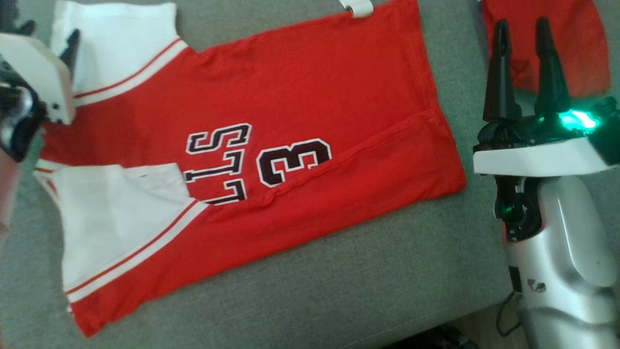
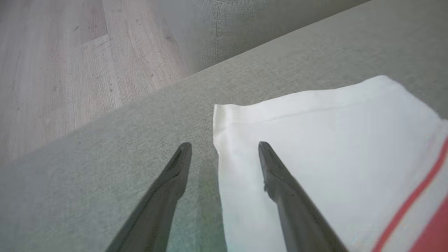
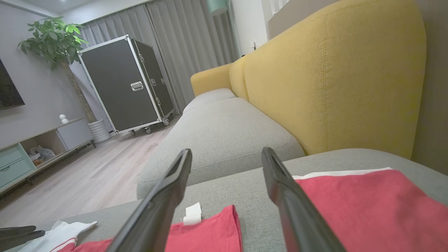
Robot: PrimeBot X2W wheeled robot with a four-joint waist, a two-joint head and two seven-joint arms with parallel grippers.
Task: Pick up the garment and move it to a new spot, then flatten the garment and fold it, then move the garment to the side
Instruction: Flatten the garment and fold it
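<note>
Red jersey fabric with white sleeves, the garment (image 1: 290, 121), is spread flat across the centre of the head view on the grey sofa cushion (image 1: 339, 281), sleeves at frame left, hem at frame right. Its lower long edge is seen turned over onto the body along a diagonal crease, so a first lengthwise fold is judged done; the lower white sleeve is laid partly over the print. Black-and-white lettering is read sideways as "LLS" plus a digit "3"; anything further is hidden under the sleeve. A small white tag (image 1: 356, 6) is noted at the top edge, with no writing legible and no brand readable. The left gripper (image 2: 224, 145) is held released and empty, one finger over bare cushion and the other over the upper white sleeve (image 2: 315, 140), straddling its edge, a placement judged to set up a pinch for the next fold; contact cannot be told. The right gripper (image 1: 522, 23) is likewise spread and empty, parked at frame right past the hem, near a second red cloth (image 1: 547, 43), probably kept clear.
</note>
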